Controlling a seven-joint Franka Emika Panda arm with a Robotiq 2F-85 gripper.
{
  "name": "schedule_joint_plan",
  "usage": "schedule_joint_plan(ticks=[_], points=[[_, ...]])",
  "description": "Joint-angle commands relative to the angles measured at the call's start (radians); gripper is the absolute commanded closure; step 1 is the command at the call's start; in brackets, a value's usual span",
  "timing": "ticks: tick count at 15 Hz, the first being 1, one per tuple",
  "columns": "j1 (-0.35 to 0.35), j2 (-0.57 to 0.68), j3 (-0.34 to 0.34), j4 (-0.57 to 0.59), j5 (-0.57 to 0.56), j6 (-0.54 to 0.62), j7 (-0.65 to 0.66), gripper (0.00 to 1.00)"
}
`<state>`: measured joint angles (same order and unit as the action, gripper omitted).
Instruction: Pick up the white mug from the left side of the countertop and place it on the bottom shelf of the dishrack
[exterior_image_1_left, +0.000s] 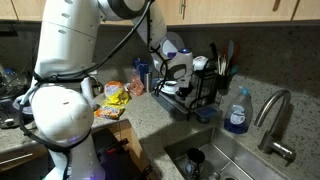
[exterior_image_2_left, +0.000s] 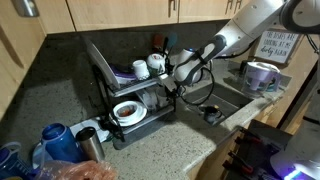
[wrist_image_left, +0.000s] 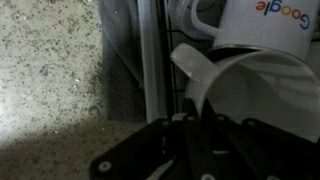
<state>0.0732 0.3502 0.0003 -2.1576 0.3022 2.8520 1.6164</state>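
Wrist view: my gripper (wrist_image_left: 195, 140) fills the bottom edge, dark and blurred, and I cannot tell whether its fingers are pinching or spread. Right against it is the white mug (wrist_image_left: 250, 90), tilted, its handle toward an upright bar of the dishrack (wrist_image_left: 150, 50). Just beyond, inside the dishrack, stands a Google mug (wrist_image_left: 262, 18). Outside that bar lies the speckled countertop (wrist_image_left: 50, 60). In an exterior view my gripper (exterior_image_2_left: 180, 72) hangs at the dishrack's end nearest the steel sink (exterior_image_2_left: 212, 100), and a white plate (exterior_image_2_left: 128, 110) sits on the dishrack's lower tier. A blue soap bottle (exterior_image_1_left: 237, 112) stands beside the dishrack.
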Motion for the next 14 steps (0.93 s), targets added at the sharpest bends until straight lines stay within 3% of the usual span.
schedule_joint_plan(ticks=[1,9,10,11,14], points=[[-0.023,0.007,-0.029,0.058,0.011,-0.054,-0.008,0.98],[-0.04,-0.019,-0.012,0.02,0.047,-0.048,-0.022,0.98],[0.005,0.0,-0.006,0.0,0.023,-0.002,-0.008,0.98],[0.008,0.0,-0.004,-0.003,0.024,0.001,-0.009,0.91],[0.01,0.0,-0.004,-0.006,0.024,0.005,-0.009,0.91]])
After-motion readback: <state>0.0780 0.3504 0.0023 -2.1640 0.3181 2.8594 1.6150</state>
